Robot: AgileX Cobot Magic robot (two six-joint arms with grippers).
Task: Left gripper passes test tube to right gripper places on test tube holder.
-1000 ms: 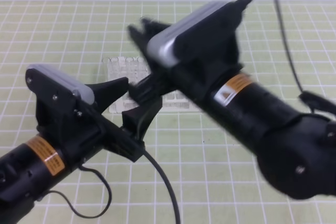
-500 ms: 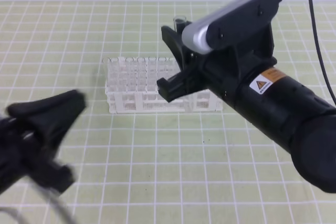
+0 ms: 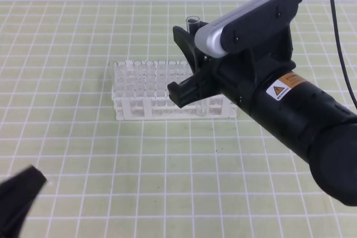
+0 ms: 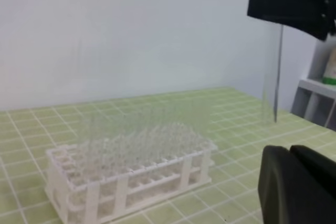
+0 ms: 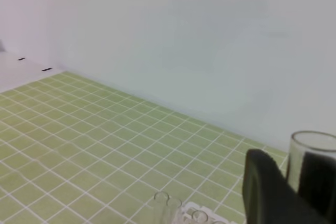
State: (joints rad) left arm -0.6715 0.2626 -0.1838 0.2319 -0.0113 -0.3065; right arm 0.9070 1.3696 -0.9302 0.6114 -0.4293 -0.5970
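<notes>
My right gripper [image 3: 188, 62] is shut on the test tube [image 3: 193, 22], a slim clear glass tube that stands upright with its open rim above the fingers. It hangs over the right half of the test tube holder [image 3: 146, 92], a white lattice rack with clear tubes in it. The left wrist view shows the test tube [image 4: 274, 61] hanging free below the right gripper [image 4: 294, 4], beyond the test tube holder [image 4: 126, 179]. In the right wrist view the tube's rim [image 5: 313, 148] sits beside a black finger [image 5: 268, 192]. My left gripper [image 3: 18, 198] is low at the front left, shut and empty, its fingers [image 4: 296, 187] pressed together.
A green mat with a white grid [image 3: 167, 160] covers the table up to a white wall [image 4: 131, 30]. A black cable [image 3: 337, 43] runs from the right arm. A white shelf with a bottle [image 4: 324, 77] stands at the far right in the left wrist view.
The left gripper has let go of the test tube, shut, and drawn back to the front left corner. The right gripper has carried the tube to above the rack's right half.
</notes>
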